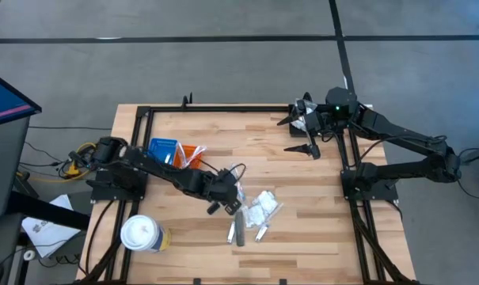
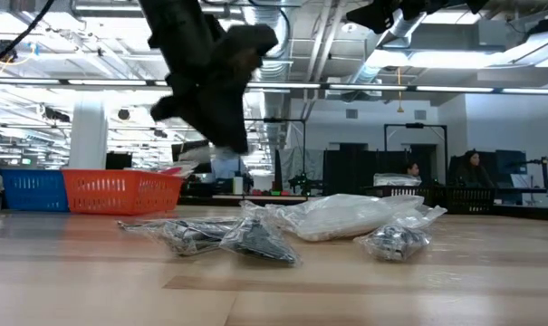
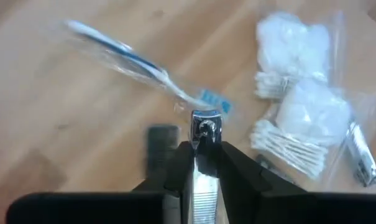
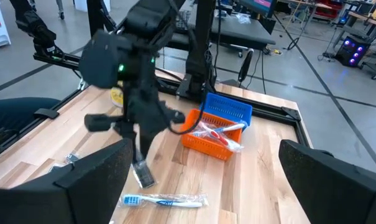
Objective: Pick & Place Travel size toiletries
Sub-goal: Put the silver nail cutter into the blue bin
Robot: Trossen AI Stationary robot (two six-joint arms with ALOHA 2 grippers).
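Note:
The toiletries lie near the table's middle: crinkly clear packets with white contents (image 1: 263, 207), short grey sticks (image 1: 239, 231), and a blue toothbrush in clear wrap (image 3: 144, 62). My left gripper (image 1: 223, 202) hovers just left of this pile, above the table, shut on a flat silver-grey stick (image 3: 204, 127). The toothbrush (image 4: 166, 200) rests flat on the wood below it. My right gripper (image 1: 296, 134) waits open, high over the far right part of the table. My left gripper pinches the flat silver-grey stick between its two fingers (image 3: 228, 162), which lie along it. The stick's free end (image 3: 204, 121) sticks out past the fingertips. In the right wrist view the stick (image 4: 144, 175) hangs below the fingers, clear of the table.
A blue ribbed tray (image 1: 161, 150) and an orange one (image 1: 190, 155) stand side by side at the table's left; the orange one holds a wrapped red item (image 4: 215, 134). A white lidded cup (image 1: 140, 233) sits at the near left corner. A black frame edges the table.

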